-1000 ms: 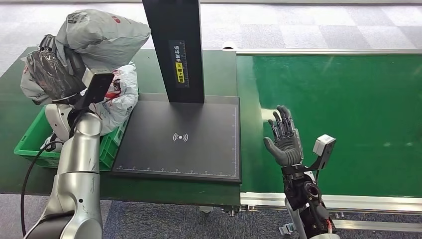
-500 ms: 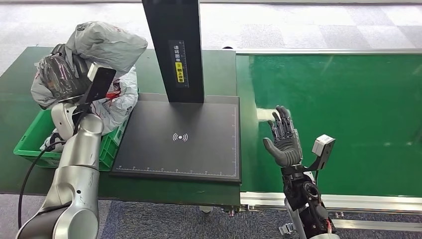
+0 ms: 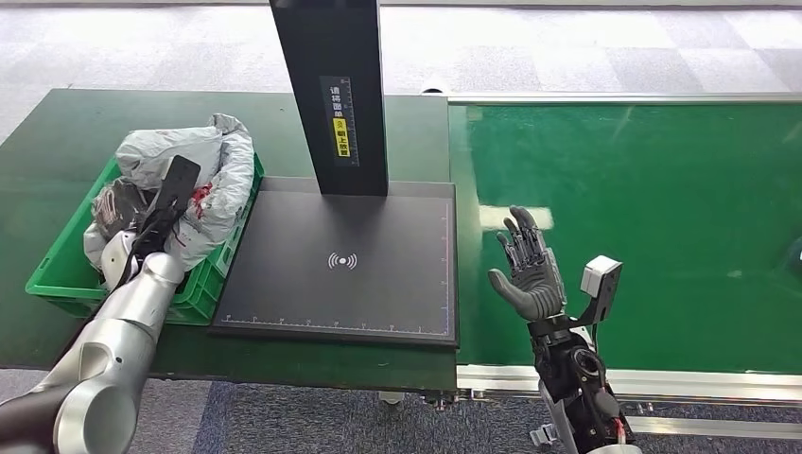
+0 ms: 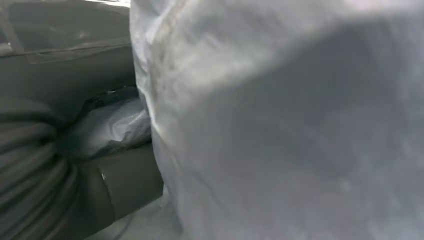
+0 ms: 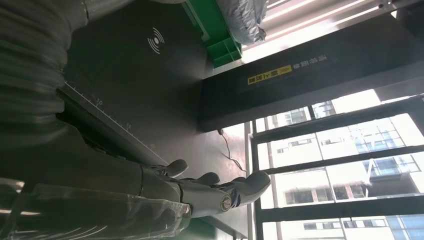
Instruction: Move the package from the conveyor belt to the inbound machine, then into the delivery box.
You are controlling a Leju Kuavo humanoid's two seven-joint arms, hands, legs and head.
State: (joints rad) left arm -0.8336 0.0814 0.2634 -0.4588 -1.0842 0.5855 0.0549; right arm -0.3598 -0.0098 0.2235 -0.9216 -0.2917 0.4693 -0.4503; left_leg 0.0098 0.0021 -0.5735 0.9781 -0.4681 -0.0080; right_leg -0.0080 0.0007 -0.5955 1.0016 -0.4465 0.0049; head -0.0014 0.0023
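Grey package (image 3: pixel 194 165) now sits in our green delivery box (image 3: pixel 57 274), lowered from above it; left hand (image 3: pixel 128 213) grip unclear, right hand (image 3: pixel 528 270) spread. Drop-off looks done.

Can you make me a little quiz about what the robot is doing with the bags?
1. True or false: the right hand is holding a bag.
2. Where do the grey packages lie? A) on the conveyor belt B) in the green box C) on the black scanner plate
3. Fill in: the left hand is down among the ______.

Key
1. False: it is held up with fingers spread, holding nothing.
2. B
3. packages; whether it holds one is hidden.
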